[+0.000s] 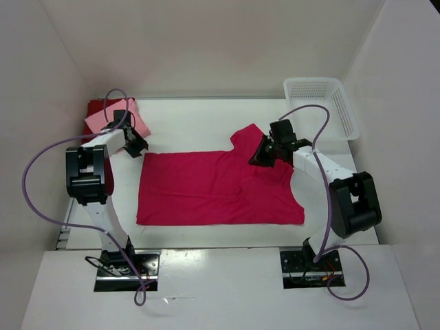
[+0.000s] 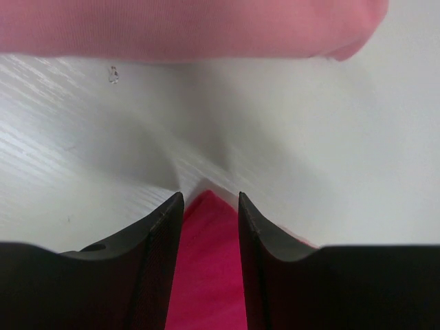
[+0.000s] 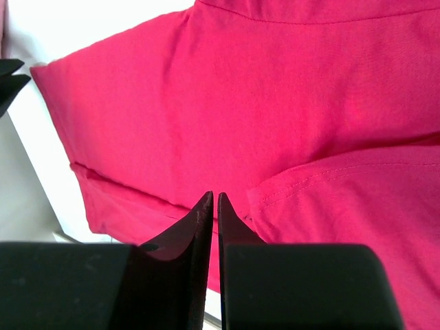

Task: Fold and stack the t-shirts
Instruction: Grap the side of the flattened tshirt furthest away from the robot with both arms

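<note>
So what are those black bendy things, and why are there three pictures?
They are two robot arms. One picture looks down from above; the other two come from small cameras on each wrist. A bright crimson-magenta cloth t-shirt lies spread on the white table. The left end effector has its fingers slightly apart around a corner of that shirt. The right end effector is closed and empty above the shirt. A folded light pink shirt sits on a dark red shirt at the back left. A white plastic lattice basket waits at the back right.
</note>
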Tool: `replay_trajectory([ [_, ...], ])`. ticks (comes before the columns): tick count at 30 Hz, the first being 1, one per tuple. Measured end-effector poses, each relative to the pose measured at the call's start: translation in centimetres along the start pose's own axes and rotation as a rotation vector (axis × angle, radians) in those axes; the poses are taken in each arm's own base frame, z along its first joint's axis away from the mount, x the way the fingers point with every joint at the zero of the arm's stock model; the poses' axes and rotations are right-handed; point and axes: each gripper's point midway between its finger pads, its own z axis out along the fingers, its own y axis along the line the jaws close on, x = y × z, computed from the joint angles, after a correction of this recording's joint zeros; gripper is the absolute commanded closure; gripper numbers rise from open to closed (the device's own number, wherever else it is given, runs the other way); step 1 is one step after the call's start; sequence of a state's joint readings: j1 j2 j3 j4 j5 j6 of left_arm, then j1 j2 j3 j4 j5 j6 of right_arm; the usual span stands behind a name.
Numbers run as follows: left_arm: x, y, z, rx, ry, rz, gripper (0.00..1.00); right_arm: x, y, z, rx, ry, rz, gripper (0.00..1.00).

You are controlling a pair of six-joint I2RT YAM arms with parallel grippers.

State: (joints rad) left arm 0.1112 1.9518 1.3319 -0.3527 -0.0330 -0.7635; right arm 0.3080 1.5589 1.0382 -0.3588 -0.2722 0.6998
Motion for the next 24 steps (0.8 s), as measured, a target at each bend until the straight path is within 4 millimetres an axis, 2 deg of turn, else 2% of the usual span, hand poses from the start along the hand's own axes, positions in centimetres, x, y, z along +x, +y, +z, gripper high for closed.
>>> replay_trajectory([
  [4,0.1,0.3,1.0,-0.009,0.000,0.000,0.55,0.1,0.0,0.1,-0.001,0.004,-0.003,0.89],
  [8,-0.2,-0.1,1.1,-0.005,-0.018,0.011,0.56,0.0,0.0,0.1,-0.004,0.003,-0.006,0.89],
  [15,0.2,-0.5,1.4,-0.010,-0.026,0.032,0.76,-0.4,0.3,0.2,-0.008,-0.005,-0.010,0.84],
  [18,0.2,-0.3,1.4,-0.017,-0.029,0.045,0.89,-1.9,1.1,0.8,-0.011,-0.027,-0.018,0.77],
  [19,0.1,-0.3,1.4,-0.021,-0.031,0.048,0.94,-2.6,1.4,1.2,-0.008,-0.039,-0.020,0.72],
  [21,0.1,-0.1,1.5,-0.028,-0.035,0.049,0.98,-4.5,2.2,2.0,-0.001,-0.072,-0.031,0.65],
  [24,0.0,0.0,1.4,-0.036,-0.041,0.048,1.00,-7.9,3.0,3.4,0.028,-0.144,-0.068,0.65],
])
